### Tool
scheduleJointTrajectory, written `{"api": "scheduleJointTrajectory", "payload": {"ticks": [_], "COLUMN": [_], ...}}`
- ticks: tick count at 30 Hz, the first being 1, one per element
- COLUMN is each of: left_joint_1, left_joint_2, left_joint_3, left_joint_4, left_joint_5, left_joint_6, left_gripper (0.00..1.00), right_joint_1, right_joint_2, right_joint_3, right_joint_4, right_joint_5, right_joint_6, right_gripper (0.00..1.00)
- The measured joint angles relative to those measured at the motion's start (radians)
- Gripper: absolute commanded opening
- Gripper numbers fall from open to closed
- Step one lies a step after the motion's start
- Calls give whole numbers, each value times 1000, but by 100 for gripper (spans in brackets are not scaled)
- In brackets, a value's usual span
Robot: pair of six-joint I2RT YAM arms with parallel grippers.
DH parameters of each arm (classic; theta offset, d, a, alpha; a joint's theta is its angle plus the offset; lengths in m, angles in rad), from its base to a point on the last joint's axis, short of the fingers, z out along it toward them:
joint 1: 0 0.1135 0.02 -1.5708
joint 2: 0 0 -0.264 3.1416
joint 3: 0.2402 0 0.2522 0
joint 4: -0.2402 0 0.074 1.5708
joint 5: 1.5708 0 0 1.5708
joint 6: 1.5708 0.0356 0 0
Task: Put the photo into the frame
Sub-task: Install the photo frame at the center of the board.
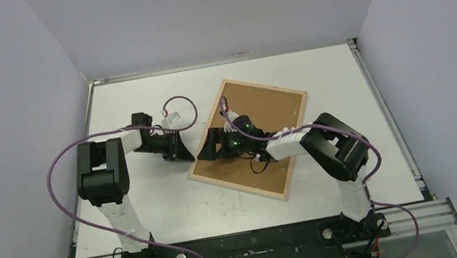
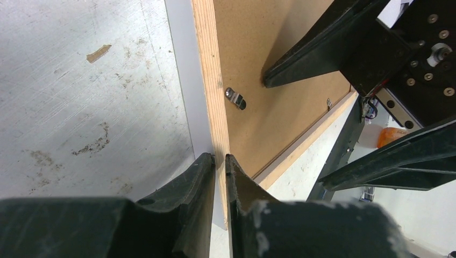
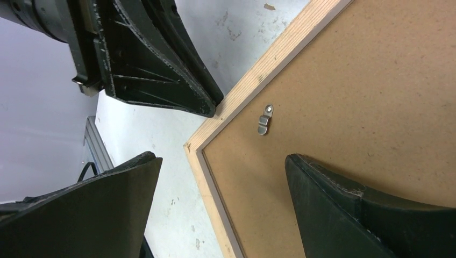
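Note:
The frame (image 1: 238,185) of pale wood lies flat and skewed on the table, back side up, with the brown backing panel (image 1: 273,109) inside its bars. The photo is hidden. My left gripper (image 1: 192,156) is shut on the frame's bar (image 2: 209,70) near its left corner, one finger on each side of the wood (image 2: 220,159). My right gripper (image 1: 211,148) is open and empty just above that corner (image 3: 223,161), one finger (image 3: 344,204) over the backing panel (image 3: 365,91), the other over the table. A small metal clip (image 3: 264,119) sits on the panel by the bar (image 3: 258,80).
White table (image 1: 155,211) with metal rails (image 1: 388,116) at its right and rear edges, and grey walls close around. Purple cables loop off both arms (image 1: 57,192). A small pale object (image 1: 170,119) sits by the left arm.

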Motion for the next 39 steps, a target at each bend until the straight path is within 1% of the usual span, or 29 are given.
{"api": "scheduleJointTrajectory", "payload": {"ticks": [12,39], "left_joint_1": [0,0], "left_joint_2": [0,0], "left_joint_3": [0,0], "left_joint_4": [0,0], "left_joint_5": [0,0], "left_joint_6": [0,0], "left_gripper": [12,11], "right_joint_1": [14,42], "right_joint_2": [74,109], "right_joint_3": [62,97], "right_joint_4": [50,72], "right_joint_5": [6,9], "right_joint_6": [22,54], "right_gripper": [88,87]}}
